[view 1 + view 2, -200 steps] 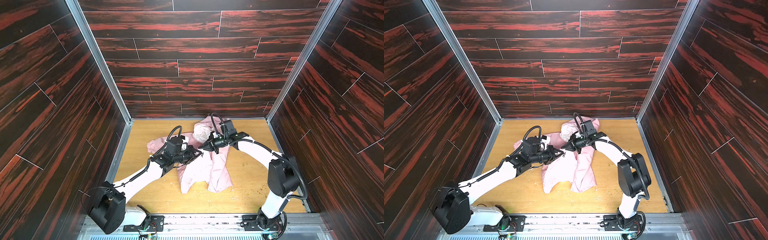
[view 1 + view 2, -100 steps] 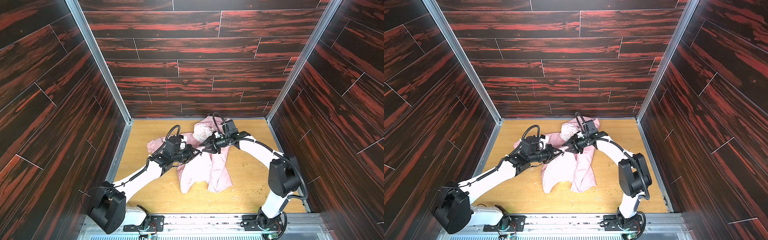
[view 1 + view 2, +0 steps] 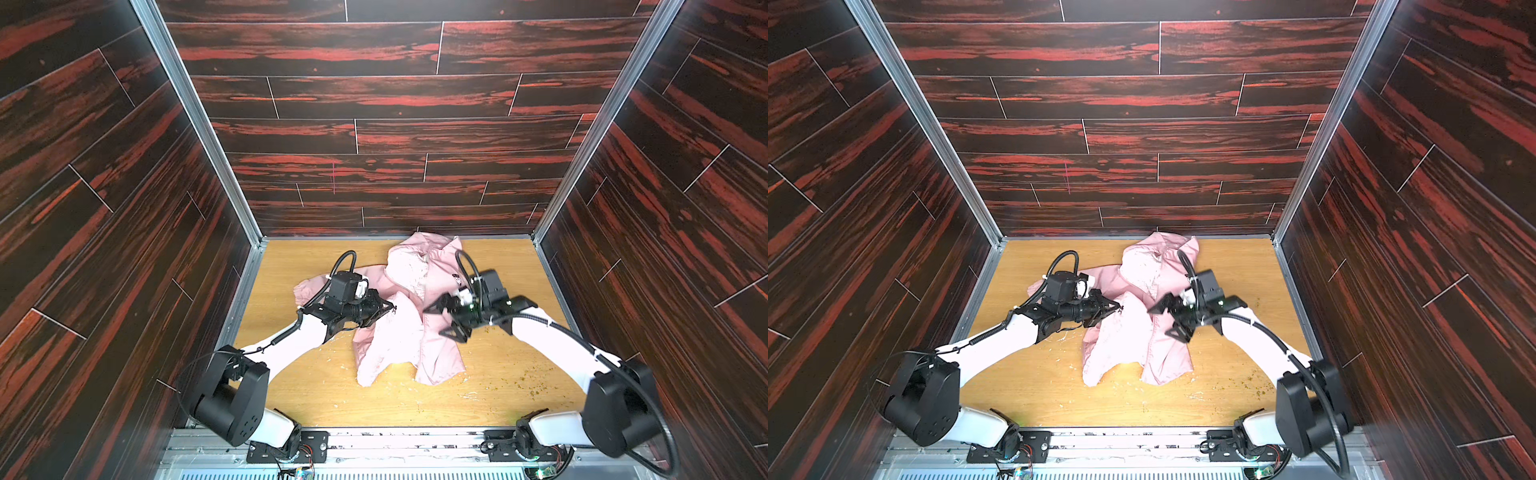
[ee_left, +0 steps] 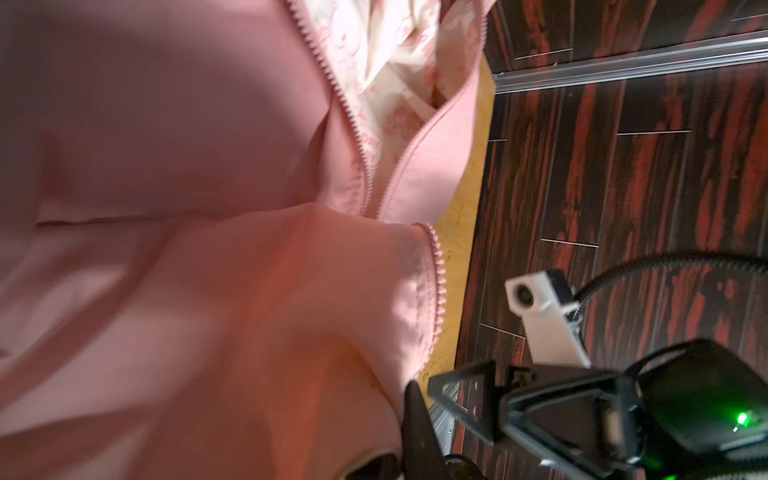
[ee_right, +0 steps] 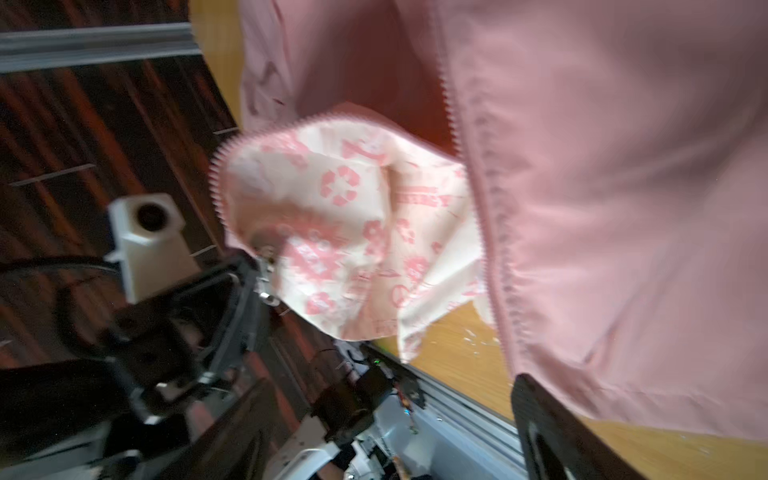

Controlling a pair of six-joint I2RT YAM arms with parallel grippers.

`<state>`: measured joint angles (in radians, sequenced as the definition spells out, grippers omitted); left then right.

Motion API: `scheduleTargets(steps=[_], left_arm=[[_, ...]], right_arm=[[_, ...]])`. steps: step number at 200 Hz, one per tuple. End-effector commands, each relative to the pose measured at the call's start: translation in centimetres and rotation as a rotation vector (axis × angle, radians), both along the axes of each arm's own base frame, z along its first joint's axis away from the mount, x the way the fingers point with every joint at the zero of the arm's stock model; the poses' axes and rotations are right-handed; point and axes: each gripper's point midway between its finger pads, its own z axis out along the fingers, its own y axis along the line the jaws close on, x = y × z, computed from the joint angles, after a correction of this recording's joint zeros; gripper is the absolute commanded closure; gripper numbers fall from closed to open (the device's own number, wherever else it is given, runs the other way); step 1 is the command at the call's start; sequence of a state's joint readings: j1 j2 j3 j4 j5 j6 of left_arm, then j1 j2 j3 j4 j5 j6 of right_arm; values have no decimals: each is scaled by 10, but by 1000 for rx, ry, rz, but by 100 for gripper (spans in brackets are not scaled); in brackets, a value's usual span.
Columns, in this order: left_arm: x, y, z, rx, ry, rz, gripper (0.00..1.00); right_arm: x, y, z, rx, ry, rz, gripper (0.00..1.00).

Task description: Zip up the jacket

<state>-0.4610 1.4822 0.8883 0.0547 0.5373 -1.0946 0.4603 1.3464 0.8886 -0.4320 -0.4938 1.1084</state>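
- one small light pink jacket [image 3: 409,332] lies crumpled on the wooden table [image 3: 316,382]. it is around the middle, with the collar end toward the back wall and the hem toward the arm bases.
- two front panels hang apart, so the zip is undone. the gap widens near the collar and shows a paler cream lining [image 5: 353,232] printed with pink motifs.
- pink zipper teeth [image 4: 345,108] run along both open edges.
- one small dark-and-white logo [image 3: 456,279] sits on the chest panel on the right side of both top views, close to my right arm's cable.
- one sleeve [image 3: 305,286] spreads out to the left, partly under my left arm. the hem ends in two separate tails.
- my left gripper [image 3: 388,308] is pressed together, pinching the zipper edge of the left front panel. in the right wrist view that flap is lifted with its lining side out, and its corner meets the gripper's tips.
- something small and metallic glints at that corner. it is too blurred for me to tell whether it is the zipper pull.
- my right gripper [image 3: 444,320] is spread wide and holds nothing. it sits over the right front panel, just beside the open zipper line.
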Motion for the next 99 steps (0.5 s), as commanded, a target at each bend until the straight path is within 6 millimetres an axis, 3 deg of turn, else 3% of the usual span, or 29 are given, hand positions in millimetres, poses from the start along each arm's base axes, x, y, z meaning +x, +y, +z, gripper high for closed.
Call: scheduleTargets(steps=[1,29,52,73,99], left_arm=[[2,1,3,11,-17,-26,100],[3,0,4,9,-24,-30,100],[2,0,1,5,-28,-43,100],[0,-1,-1,1,-26,-58,100],[1,2,-4,22,-39,-48,100]], right_arm=[[-22,-2,-9,-44,29,-73,25],[-51,-1,-24,-112,56,-144,38],[-67,-3,-26,-164,46,-189,35],[-71,-19,-2,-360,-54,-186,25],[-66,-61,38,-720,-188,-176,22]])
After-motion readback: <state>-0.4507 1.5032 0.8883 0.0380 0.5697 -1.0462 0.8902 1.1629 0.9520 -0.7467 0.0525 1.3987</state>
